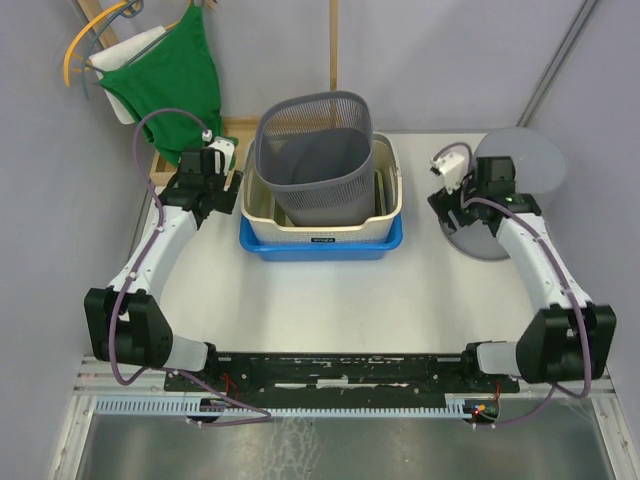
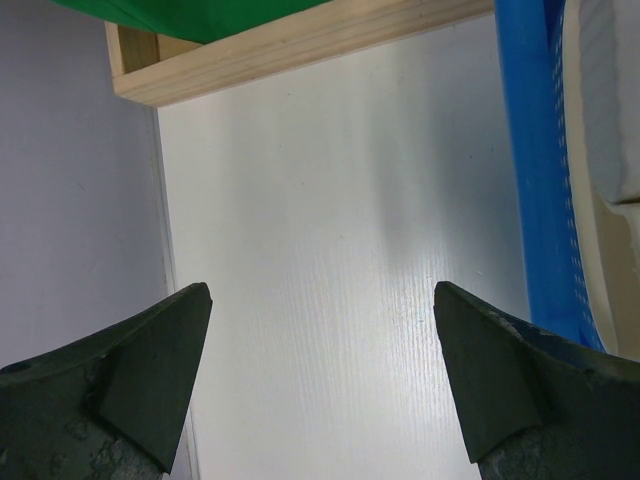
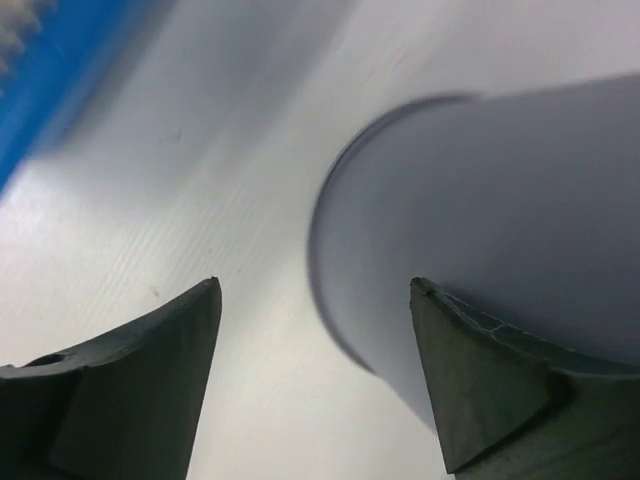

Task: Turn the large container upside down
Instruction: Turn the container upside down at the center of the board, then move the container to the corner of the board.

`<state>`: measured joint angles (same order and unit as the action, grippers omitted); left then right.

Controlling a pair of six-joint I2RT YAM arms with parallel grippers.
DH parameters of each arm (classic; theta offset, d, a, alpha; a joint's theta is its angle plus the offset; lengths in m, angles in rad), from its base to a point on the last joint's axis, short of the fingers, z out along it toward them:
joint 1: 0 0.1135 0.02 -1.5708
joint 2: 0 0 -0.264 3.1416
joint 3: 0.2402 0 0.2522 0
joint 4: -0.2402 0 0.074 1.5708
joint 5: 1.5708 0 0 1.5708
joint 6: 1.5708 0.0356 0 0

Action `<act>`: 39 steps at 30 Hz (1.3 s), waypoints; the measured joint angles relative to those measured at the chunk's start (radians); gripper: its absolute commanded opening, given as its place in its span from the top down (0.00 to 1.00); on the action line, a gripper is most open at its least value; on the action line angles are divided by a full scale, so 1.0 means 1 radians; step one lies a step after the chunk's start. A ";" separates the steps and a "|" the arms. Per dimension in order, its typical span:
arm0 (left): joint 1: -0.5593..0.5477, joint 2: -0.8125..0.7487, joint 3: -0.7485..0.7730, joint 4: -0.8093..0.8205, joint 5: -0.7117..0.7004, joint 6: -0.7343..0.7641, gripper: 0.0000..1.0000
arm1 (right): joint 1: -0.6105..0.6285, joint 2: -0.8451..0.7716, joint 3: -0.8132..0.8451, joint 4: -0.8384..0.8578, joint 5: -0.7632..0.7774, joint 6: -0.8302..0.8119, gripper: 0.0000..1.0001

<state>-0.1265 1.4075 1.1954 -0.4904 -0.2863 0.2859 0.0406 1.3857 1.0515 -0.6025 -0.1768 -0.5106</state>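
A large grey round container (image 1: 515,170) stands at the right of the white table; the right wrist view shows its smooth wall (image 3: 500,200) close by. My right gripper (image 1: 457,203) is open and empty just left of it, its right finger (image 3: 480,370) near the wall, whether touching I cannot tell. My left gripper (image 1: 222,197) is open and empty over bare table, left of the blue basket (image 1: 320,245).
A grey mesh bin (image 1: 318,160) sits in a beige basket (image 1: 265,215), which is nested in the blue basket (image 2: 535,150). A wooden frame (image 2: 300,45) with green cloth (image 1: 175,70) stands at the back left. The wall is close on the left.
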 measured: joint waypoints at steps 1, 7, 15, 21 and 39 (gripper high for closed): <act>0.000 0.002 0.000 0.000 0.000 0.000 0.01 | 0.003 -0.033 0.043 -0.013 -0.008 0.007 0.09; 0.000 0.025 0.003 -0.001 0.003 0.000 0.01 | 0.013 -0.181 0.380 -0.137 -0.032 0.007 0.24; 0.000 0.027 0.006 -0.005 0.027 0.000 0.01 | 0.014 -0.293 0.510 -0.536 0.043 -0.024 0.00; 0.000 0.027 0.008 -0.017 0.039 0.000 0.01 | 0.014 -0.372 0.423 -0.830 0.224 0.001 0.00; 0.002 0.027 0.001 -0.023 0.050 0.000 0.01 | -0.134 -0.010 -0.157 -0.221 0.315 -0.003 0.02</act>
<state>-0.1249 1.4342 1.1965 -0.5137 -0.2359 0.2859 -0.0929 1.3754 0.8948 -0.8234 0.1383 -0.5140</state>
